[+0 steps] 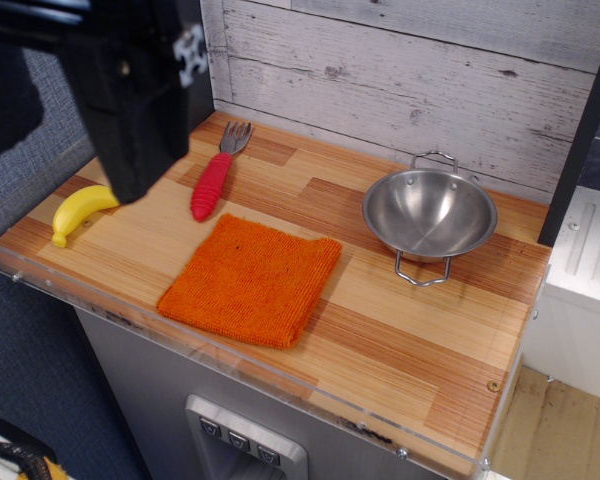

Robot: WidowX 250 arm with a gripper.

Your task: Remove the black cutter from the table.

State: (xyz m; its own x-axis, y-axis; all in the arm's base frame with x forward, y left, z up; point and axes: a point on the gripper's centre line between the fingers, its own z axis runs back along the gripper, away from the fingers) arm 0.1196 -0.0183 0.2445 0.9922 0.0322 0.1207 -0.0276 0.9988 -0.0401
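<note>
The rectangular tabletop (380, 330) of light and reddish-brown wood strips, rimmed in clear plastic over a grey front, is carrying four loose things, and none of them is looking like a black cutter. No cutter is showing anywhere on the wood. The big black arm body (130, 90) is looming over the upper left corner and blocking the strip behind it; the claw itself is not separable from that dark mass, so I cannot tell whether it is spread, pressed together, or pinching something. Judging from this, I cannot tell either whether the cutter is hiding behind the arm, being carried off, or already gone from the table. The orange knitted cloth (250, 280) is lying flat near the front middle. The round stainless steel bowl with two wire handles (430, 212) is sitting upright to the right, well apart from the cloth. The fork with a red ribbed handle and grey tines (217, 172) is lying diagonally just behind the cloth. The yellow plastic banana (78, 212) is resting at the left edge, right below the arm, and seems the likeliest thing to get bumped.
</note>
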